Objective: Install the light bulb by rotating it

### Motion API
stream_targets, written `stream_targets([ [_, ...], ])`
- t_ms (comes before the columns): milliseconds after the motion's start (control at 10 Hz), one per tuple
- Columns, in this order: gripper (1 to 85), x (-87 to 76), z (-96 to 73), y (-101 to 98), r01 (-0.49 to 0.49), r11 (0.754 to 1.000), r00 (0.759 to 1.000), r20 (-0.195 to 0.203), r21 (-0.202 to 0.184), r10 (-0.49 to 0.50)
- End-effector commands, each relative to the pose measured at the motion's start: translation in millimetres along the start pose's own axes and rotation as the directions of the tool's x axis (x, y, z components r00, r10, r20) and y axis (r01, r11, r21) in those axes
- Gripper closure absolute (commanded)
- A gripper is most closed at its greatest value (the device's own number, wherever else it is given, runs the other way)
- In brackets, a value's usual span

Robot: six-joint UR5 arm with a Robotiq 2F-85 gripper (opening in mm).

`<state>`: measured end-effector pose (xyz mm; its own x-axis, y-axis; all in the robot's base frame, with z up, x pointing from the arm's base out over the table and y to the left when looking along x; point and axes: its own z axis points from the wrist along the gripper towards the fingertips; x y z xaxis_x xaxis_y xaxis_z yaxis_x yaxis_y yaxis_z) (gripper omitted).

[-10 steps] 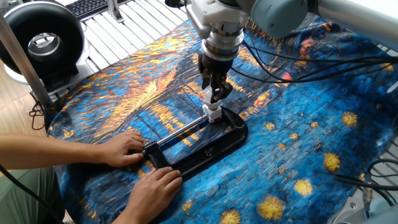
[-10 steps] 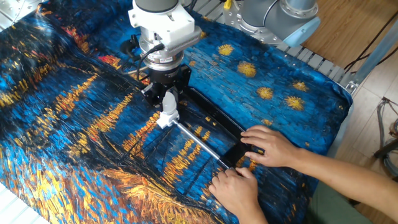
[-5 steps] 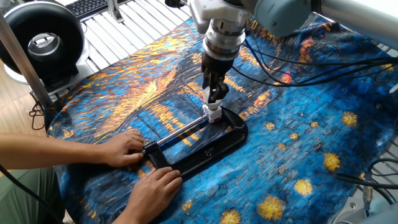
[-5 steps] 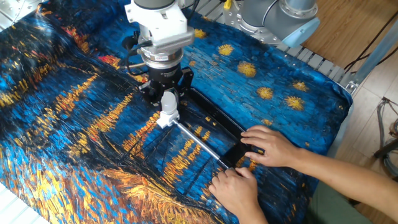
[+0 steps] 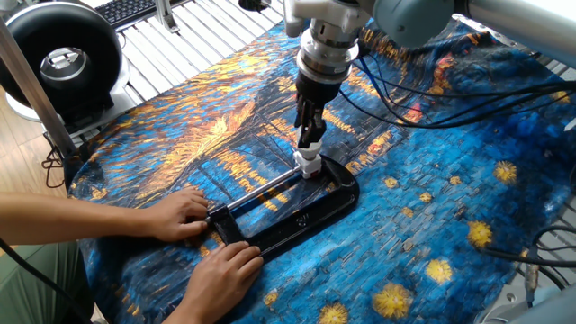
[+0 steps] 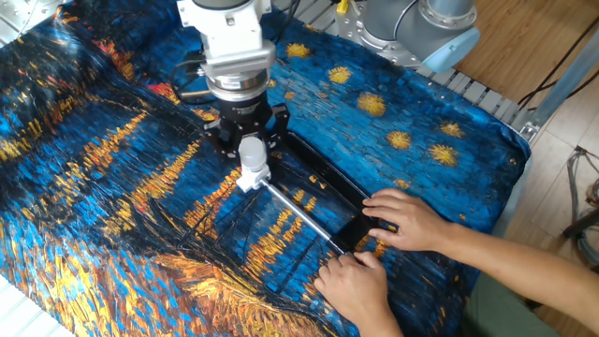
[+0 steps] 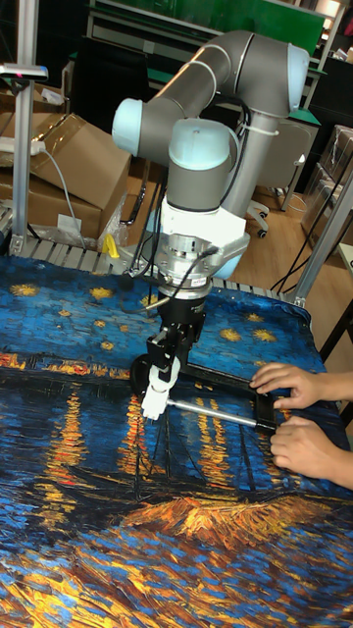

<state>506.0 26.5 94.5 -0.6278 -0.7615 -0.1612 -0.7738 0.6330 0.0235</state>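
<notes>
Tool [image 6: 251, 140] is pointing straight down over the bench [image 6: 84, 187], fingers [image 5: 310, 115] on either side of the light bulb [image 6: 251, 153] and pinching it around the round part. The other fixed view shows the frosted globe sitting between the black fingers with its short white neck below. Bulb is upright, neck going into the white socket block [image 6: 251, 178], which sits at the far end of the black clamp frame [image 5: 310, 211]. Can't tell from any view how far the neck is seated in the socket.

A steel rod [image 6: 299, 217] runs from the socket block back toward the person's end of the frame. Person's two hands are on that end: one hand [image 6: 404, 217] pressed flat on the black frame bar, the other hand [image 6: 356, 281] just beside it on the cloth, near the rod's end. Both hands are well apart from the tool.

Bench is covered with a blue and orange starry-night print cloth [image 5: 450, 207]. In one fixed view, a black round fan [image 5: 61, 61] stands off the bench's corner. Arm cables [image 5: 405, 85] trail behind the wrist over the cloth.
</notes>
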Motion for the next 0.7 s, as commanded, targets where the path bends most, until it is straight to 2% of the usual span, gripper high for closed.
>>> stream_targets([
  [0,55.0,-4.3,-1.7,-0.1,-0.138,0.990,0.990,0.022,-0.014,0.138],
  [100,54.7,-3.4,-1.5,1.1,-0.132,0.991,0.991,0.016,-0.017,0.132],
  [200,22.7,23.5,-3.1,-1.6,0.009,1.000,0.996,-0.087,-0.008,-0.010],
  [300,16.3,35.6,-4.8,-0.3,0.072,0.997,0.988,-0.137,-0.023,-0.075],
  [500,10.0,30.9,-2.6,9.9,0.121,0.991,0.984,-0.125,-0.053,-0.127],
  [600,6.7,33.4,-2.8,10.1,0.173,0.983,0.975,-0.132,-0.062,-0.180],
])
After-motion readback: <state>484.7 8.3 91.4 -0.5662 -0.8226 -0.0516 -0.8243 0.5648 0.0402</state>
